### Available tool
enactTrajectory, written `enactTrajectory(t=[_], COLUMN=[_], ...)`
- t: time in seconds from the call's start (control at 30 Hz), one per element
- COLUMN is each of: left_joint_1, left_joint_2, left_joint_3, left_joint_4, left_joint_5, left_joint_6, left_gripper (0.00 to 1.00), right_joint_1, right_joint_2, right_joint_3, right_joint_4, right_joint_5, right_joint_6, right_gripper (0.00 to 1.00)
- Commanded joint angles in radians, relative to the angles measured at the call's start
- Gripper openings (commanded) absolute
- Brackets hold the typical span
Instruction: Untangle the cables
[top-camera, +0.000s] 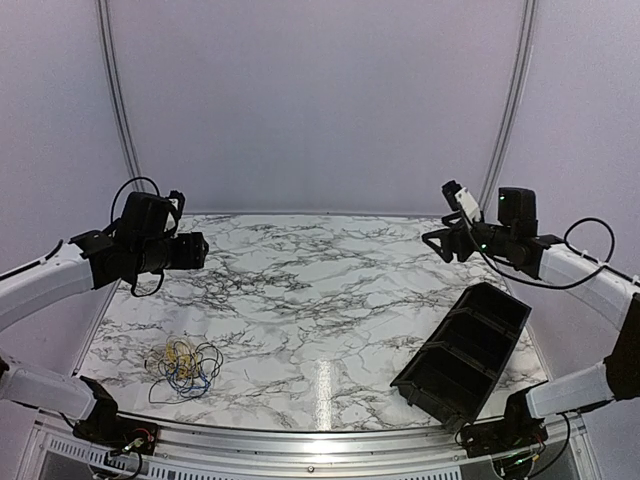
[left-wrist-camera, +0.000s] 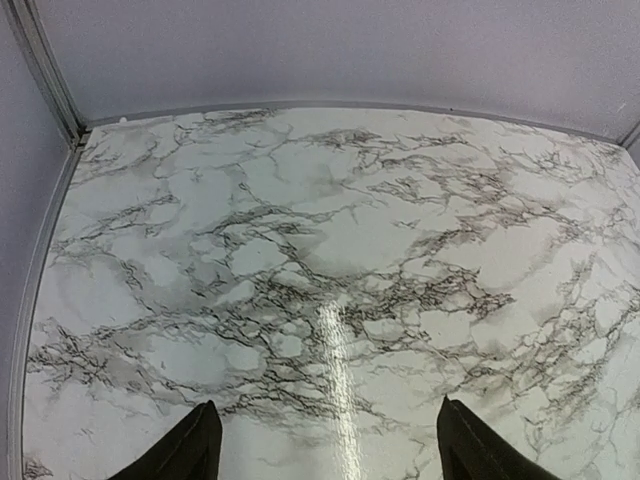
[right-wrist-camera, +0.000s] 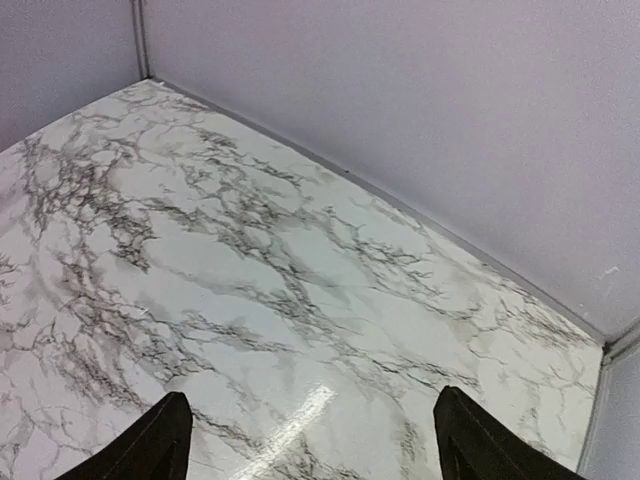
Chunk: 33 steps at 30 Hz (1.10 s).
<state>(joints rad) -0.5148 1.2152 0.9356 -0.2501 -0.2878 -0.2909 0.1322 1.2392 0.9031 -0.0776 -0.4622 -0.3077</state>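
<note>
A tangled heap of thin yellow, blue and black cables (top-camera: 183, 366) lies on the marble table near the front left, seen only in the top view. My left gripper (top-camera: 198, 250) hangs high above the table's left side, behind and above the heap, pointing toward the middle. In the left wrist view the left gripper (left-wrist-camera: 328, 440) is open, with only bare marble between its fingers. My right gripper (top-camera: 437, 242) is raised over the right rear of the table. The right gripper (right-wrist-camera: 312, 432) is open and holds nothing.
A black compartmented tray (top-camera: 465, 352) lies at an angle at the front right. The marble tabletop (top-camera: 320, 290) is bounded by pale walls at the back and sides, with a metal rail (top-camera: 320, 440) along the near edge.
</note>
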Motion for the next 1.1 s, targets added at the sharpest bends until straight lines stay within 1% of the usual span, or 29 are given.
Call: enactTrajectory(t=[0.0, 0.1, 0.17, 0.27, 0.4, 0.53, 0.67, 0.87, 0.93, 1.07], left_joint_1=[-0.089, -0.183, -0.245, -0.318, -0.384, -0.405, -0.408, -0.407, -0.408, -0.407], left_joint_2=[-0.06, -0.069, -0.059, -0.02, 0.035, 0.043, 0.048, 0.114, 0.11, 0.1], left_joint_3=[-0.006, -0.024, -0.02, 0.007, 0.027, -0.006, -0.051, -0.105, -0.118, -0.166], left_joint_4=[-0.176, -0.244, -0.332, -0.48, -0.66, -0.743, -0.763, -0.735, -0.682, -0.491], left_joint_5=[0.012, -0.023, -0.063, -0.135, -0.184, -0.215, -0.21, -0.166, -0.136, -0.033], left_joint_6=[-0.142, -0.221, -0.291, -0.42, -0.586, -0.681, -0.737, -0.751, -0.736, -0.699], left_gripper=[0.77, 0.78, 0.79, 0.79, 0.83, 0.86, 0.89, 0.92, 0.93, 0.93], right_joint_1=[0.151, 0.242, 0.283, 0.321, 0.346, 0.361, 0.364, 0.369, 0.369, 0.369], right_joint_2=[0.027, 0.037, 0.045, 0.054, 0.04, 0.029, 0.019, 0.024, 0.028, 0.048], right_joint_3=[0.067, 0.064, 0.058, 0.054, 0.012, -0.02, -0.019, -0.029, -0.027, -0.031], right_joint_4=[-0.103, -0.119, -0.127, -0.133, -0.123, -0.114, -0.122, -0.128, -0.128, -0.124], right_joint_5=[-0.105, -0.172, -0.208, -0.208, -0.237, -0.222, -0.219, -0.188, -0.19, -0.194], right_joint_6=[-0.13, -0.159, -0.19, -0.207, -0.238, -0.267, -0.282, -0.31, -0.308, -0.306], right_gripper=[0.79, 0.77, 0.77, 0.77, 0.79, 0.8, 0.8, 0.81, 0.81, 0.81])
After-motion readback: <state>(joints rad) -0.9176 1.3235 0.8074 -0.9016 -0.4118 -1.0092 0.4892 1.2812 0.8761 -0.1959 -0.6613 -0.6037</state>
